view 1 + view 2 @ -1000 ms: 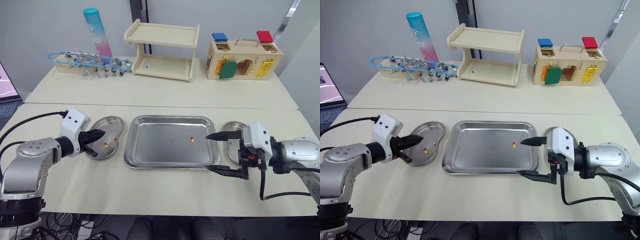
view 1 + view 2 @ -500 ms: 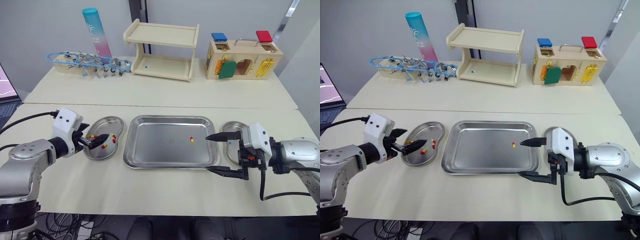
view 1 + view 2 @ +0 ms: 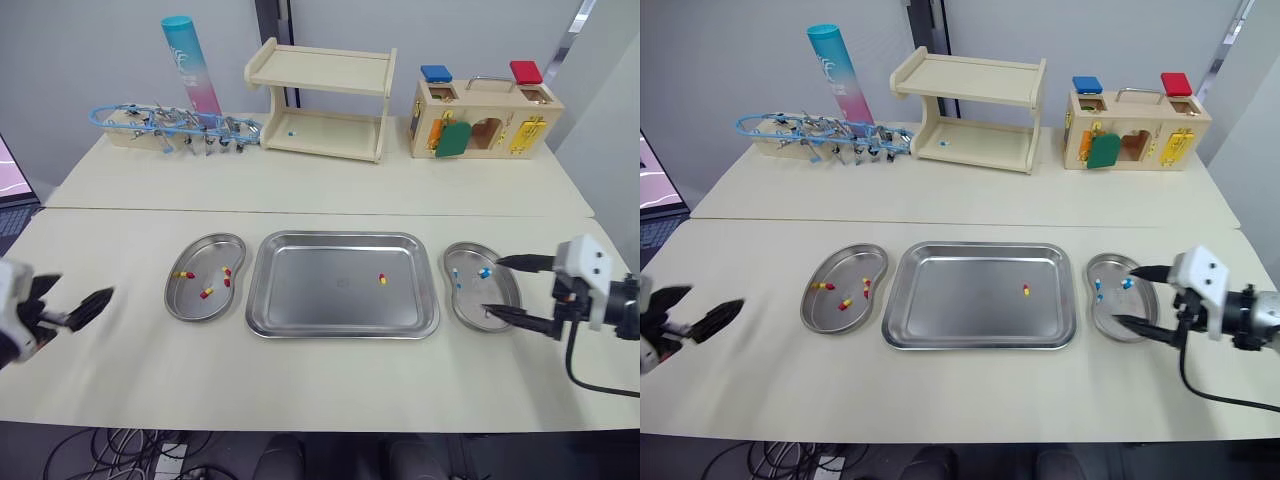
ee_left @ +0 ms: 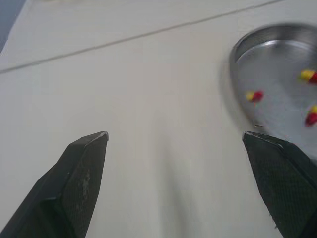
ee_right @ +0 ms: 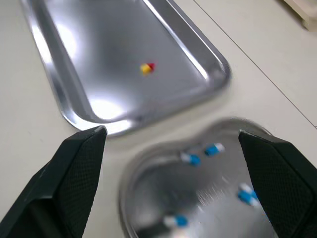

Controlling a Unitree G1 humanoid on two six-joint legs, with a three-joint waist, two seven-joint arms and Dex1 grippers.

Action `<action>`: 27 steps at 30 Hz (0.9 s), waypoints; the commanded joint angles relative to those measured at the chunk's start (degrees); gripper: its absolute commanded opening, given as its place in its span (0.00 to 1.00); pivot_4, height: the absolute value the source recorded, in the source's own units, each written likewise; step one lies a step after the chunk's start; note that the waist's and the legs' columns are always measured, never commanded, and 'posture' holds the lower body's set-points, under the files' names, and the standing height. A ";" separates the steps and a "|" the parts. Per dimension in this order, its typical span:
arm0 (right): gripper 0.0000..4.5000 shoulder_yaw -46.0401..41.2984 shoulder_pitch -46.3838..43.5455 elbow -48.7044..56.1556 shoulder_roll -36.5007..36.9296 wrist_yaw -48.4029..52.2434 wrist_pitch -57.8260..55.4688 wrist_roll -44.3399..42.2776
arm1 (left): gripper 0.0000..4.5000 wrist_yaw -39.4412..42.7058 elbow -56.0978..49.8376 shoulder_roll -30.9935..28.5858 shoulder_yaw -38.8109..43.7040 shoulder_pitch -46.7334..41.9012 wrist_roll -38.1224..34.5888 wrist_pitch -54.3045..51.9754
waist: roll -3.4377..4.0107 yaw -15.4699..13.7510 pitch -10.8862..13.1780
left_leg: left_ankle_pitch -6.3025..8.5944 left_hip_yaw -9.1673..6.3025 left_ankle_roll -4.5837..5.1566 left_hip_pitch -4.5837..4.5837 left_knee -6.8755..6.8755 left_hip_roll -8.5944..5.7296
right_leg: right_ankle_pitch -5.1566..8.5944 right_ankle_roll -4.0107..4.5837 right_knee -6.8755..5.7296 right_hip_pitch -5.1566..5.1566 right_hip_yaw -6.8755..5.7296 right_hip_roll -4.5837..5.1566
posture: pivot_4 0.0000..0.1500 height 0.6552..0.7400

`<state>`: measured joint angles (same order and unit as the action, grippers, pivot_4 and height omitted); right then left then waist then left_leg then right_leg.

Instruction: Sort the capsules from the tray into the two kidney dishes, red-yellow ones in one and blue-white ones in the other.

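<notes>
Now hovering wide open, gripping nothing: left pincer [image 4: 174, 135] apart from red-yellow dish [image 3: 195, 302], right pincer [image 3: 490, 286] at blue-white dish [image 3: 468, 296]; capsule [image 3: 381, 279] lying in tray [image 3: 330, 295].

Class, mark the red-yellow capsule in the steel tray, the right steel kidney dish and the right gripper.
Red-yellow capsule [image 3: 382, 279], left eye view, middle.
Right steel kidney dish [image 3: 462, 244], left eye view, far rim.
Right gripper [image 3: 490, 286], left eye view, between fingertips.

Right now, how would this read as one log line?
left gripper open | right gripper open | tray: one red-yellow capsule remaining
</notes>
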<state>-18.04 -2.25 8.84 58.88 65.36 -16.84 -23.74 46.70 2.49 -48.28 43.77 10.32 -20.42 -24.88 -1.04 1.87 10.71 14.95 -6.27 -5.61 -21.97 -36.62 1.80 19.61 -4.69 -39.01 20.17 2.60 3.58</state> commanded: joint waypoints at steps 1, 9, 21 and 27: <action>1.00 -3.05 1.96 -5.56 2.30 2.49 6.14 3.03 | 1.00 0.46 4.15 0.15 4.49 3.83 0.86 5.60 | 0.00 0.00 0.00 | 0.00 0.00 0.00 0.01 0.00 0.00 | 0.00 0.00 -0.01 -0.01 0.00 0.00 | 1.00 1.00; 1.00 -5.97 8.17 -14.65 4.93 6.26 11.04 5.83 | 1.00 1.41 8.67 2.81 6.23 11.59 -0.97 9.13 | 0.00 -0.02 0.00 | 0.00 0.02 -0.01 0.10 0.12 0.01 | 0.01 0.01 -0.02 -0.06 -0.02 0.01 | 1.00 1.00; 1.00 -5.50 8.10 -16.27 4.74 7.43 11.70 6.07 | 1.00 2.54 11.76 1.70 5.19 11.79 -0.79 12.43 | 0.00 0.11 -0.01 | 0.00 0.06 -0.01 0.17 0.13 0.02 | 0.00 0.03 0.01 -0.11 0.01 0.01 | 1.00 1.00; 1.00 -5.72 8.75 -15.69 4.48 7.46 11.63 6.10 | 1.00 3.44 8.67 0.88 3.56 9.73 -1.67 11.50 | 0.00 0.09 -0.01 | -0.01 0.06 -0.01 0.17 0.13 0.02 | 0.00 0.03 0.01 -0.12 0.01 0.01 | 1.00 1.00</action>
<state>-21.74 6.17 -7.73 62.67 72.50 -5.44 -17.01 49.71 13.36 -46.01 47.33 20.41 -20.86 -13.39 -1.03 1.96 10.70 14.95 -6.22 -5.62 -21.81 -36.49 1.82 19.60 -4.67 -39.00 20.05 2.61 3.59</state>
